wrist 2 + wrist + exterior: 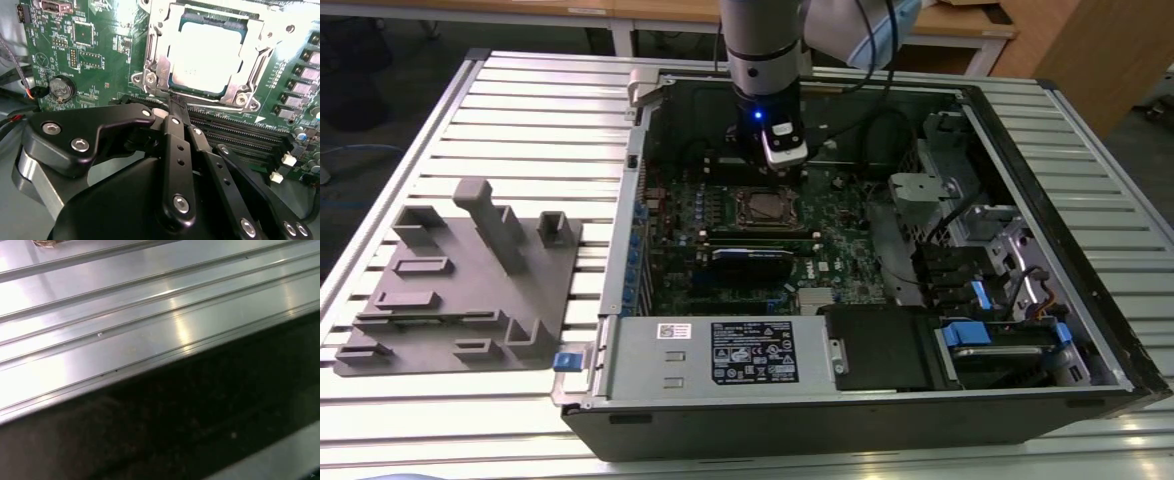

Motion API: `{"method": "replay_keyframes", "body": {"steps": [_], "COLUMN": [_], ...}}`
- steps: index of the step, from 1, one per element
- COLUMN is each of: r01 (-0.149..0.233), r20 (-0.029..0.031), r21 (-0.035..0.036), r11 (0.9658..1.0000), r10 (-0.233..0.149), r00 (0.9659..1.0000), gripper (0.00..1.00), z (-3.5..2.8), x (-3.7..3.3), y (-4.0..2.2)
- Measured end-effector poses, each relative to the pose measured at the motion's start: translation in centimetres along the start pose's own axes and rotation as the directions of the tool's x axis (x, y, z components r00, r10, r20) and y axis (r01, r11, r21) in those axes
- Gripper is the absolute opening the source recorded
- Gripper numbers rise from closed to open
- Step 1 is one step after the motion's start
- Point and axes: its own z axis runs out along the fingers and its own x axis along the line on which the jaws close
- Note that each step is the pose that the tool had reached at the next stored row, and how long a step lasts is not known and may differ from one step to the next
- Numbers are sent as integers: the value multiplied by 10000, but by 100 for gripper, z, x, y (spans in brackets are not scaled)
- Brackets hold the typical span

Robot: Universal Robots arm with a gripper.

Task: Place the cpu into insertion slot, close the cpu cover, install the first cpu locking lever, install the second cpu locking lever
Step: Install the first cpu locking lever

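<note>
One cpu (207,55) flat, face up in insertion slot (220,17) | cpu cover (156,40) down | end effector (172,104) pressed together beside cover

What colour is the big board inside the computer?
The board is green, dotted with small parts; clearest in the second wrist view.

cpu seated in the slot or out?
In. The cpu lies silver face up inside the insertion slot, framed by the cpu cover.

A ribbed metal table (520,100) spreads wide around the jaws, with pale glare along its edge farthest from them. Beyond it stand a wooden desk (961,25) and a wooden cabinet (1081,60).
</note>
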Motion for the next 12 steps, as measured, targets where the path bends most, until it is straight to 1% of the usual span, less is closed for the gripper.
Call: {"method": "replay_keyframes", "body": {"steps": [1,6,9,12], "r01": [8,37,43,43], "r20": [14,59,70,71], "r21": [40,169,200,199], "r11": [10000,9998,9998,9998], "r10": [-8,-38,-45,-44], "r00": [10000,10000,10000,10000], "gripper": [11,11,11,11], "z": [3,19,28,29], "x": [0,3,5,5], "y": [0,-3,-4,-4]}}
